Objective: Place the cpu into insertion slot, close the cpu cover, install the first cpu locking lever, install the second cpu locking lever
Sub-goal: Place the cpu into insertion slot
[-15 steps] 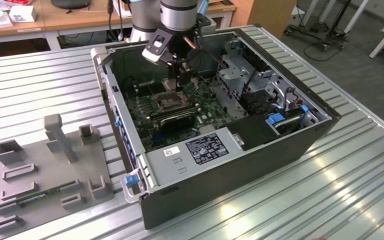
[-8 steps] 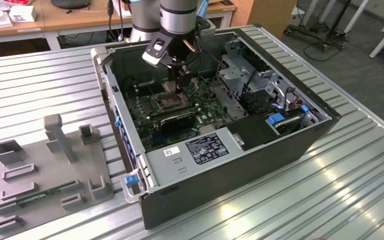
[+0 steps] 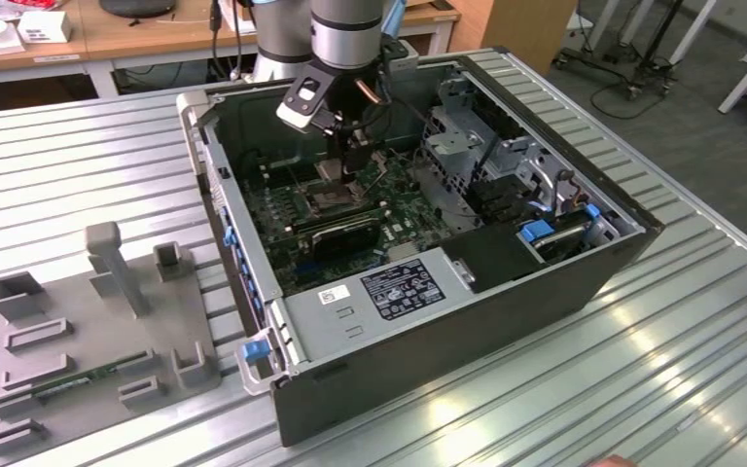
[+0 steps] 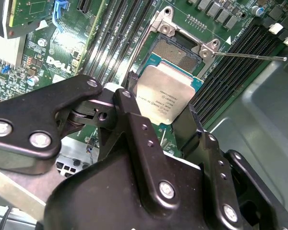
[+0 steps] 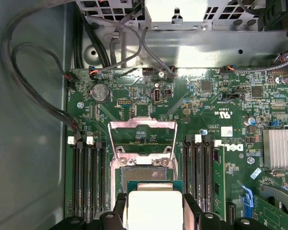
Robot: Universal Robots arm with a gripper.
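My gripper [image 3: 336, 163] reaches down into the open computer case and is shut on the cpu [image 4: 164, 98], a flat square chip with a silvery top; the black fingers [image 5: 119, 211] press on two opposite edges. The cpu [image 5: 153, 208] hangs just over the insertion slot [image 5: 144, 175], covering its nearer part, while the dark contact field [image 4: 175, 52] still shows beyond it. I cannot tell whether the chip touches the slot. The cpu cover [image 5: 143, 124] stands swung up at the far side of the slot. A thin locking lever [image 4: 252, 56] sticks out sideways from the socket frame.
Long black memory slots [image 5: 89, 177] flank the socket on both sides. A finned heatsink [image 5: 280, 147] and cables [image 5: 36, 91] lie near the case wall. A metal drive cage [image 3: 471, 146] stands at the exterior view's right. A grey fixture tray [image 3: 88, 341] lies on the table.
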